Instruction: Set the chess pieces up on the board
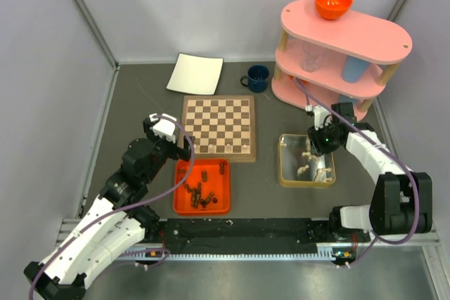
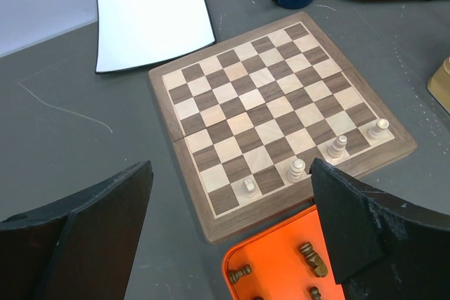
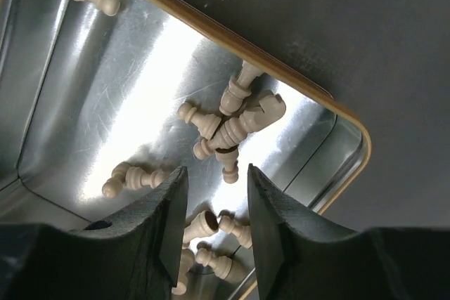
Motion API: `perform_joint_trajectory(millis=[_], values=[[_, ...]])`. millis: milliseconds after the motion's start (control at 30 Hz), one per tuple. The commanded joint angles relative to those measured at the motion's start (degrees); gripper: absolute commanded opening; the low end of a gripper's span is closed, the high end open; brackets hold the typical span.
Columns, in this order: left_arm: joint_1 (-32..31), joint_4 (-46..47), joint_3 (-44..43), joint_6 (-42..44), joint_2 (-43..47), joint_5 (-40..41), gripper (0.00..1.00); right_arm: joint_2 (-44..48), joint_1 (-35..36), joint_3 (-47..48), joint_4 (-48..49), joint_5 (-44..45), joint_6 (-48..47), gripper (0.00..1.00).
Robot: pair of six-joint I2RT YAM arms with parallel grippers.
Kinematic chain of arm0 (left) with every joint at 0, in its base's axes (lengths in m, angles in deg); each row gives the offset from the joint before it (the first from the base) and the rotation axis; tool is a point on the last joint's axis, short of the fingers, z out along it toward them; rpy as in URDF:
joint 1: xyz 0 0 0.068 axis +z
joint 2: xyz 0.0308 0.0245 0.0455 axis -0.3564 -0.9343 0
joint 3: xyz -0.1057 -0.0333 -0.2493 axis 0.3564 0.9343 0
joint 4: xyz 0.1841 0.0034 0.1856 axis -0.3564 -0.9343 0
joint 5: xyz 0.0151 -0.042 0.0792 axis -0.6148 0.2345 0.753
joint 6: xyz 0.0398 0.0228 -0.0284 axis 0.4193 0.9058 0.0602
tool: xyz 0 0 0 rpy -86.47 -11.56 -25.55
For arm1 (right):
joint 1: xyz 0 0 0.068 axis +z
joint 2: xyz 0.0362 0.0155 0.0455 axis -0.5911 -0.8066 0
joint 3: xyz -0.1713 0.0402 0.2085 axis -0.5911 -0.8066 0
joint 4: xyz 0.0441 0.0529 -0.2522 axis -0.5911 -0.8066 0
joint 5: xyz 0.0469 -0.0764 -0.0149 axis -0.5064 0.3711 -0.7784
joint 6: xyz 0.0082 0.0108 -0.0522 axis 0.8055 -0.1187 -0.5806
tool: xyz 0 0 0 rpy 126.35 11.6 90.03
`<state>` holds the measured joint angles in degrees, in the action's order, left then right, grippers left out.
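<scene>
Top external view: four pale chess pieces (image 2: 297, 168) stand along the near row of the board (image 1: 219, 128). More lie in the metal tray (image 1: 283, 166) right of the board, where the right gripper (image 3: 216, 173) hovers, jaws parted and empty, likely choosing one. The left gripper (image 2: 228, 173), spread wide, waits at the board's near-left corner, over dark pieces (image 1: 200, 191).

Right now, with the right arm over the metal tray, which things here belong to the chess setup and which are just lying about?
Part of the job:
- board
- four pale pieces on its near edge row
- loose pale pieces in the metal tray
- dark pieces in the orange tray

Just lying about:
- white plate
- blue mug
- pink shelf
- orange bowl on top of it
</scene>
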<state>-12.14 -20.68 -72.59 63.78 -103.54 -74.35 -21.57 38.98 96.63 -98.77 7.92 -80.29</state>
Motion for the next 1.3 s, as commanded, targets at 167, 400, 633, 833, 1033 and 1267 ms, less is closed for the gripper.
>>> perform_joint_trajectory(millis=[167, 400, 633, 833, 1033, 1267], values=[[0.2, 3.0, 0.3, 0.7, 0.7, 0.3, 0.99, -5.8, -0.7, 0.2, 5.1, -0.5, 5.4, 0.31], [0.2, 3.0, 0.3, 0.7, 0.7, 0.5, 0.99, -9.7, -0.5, 0.8, 6.7, 0.5, 5.7, 0.33], [0.2, 3.0, 0.4, 0.8, 0.5, 0.6, 0.99, -12.0, 0.1, 0.8, 7.8, 2.4, 5.4, 0.37], [0.2, 3.0, 0.3, 0.8, 0.3, 0.4, 0.99, -12.8, 1.3, -0.1, 8.7, 4.2, 3.6, 0.35], [0.2, 3.0, 0.3, 0.8, 0.6, 0.5, 0.99, -12.0, 2.8, -0.5, 7.8, 4.1, 1.1, 0.21], [0.3, 3.0, 0.3, 0.8, 0.7, 0.4, 0.99, -8.6, 2.8, 0.2, -1.1, -3.7, -8.7, 0.22]])
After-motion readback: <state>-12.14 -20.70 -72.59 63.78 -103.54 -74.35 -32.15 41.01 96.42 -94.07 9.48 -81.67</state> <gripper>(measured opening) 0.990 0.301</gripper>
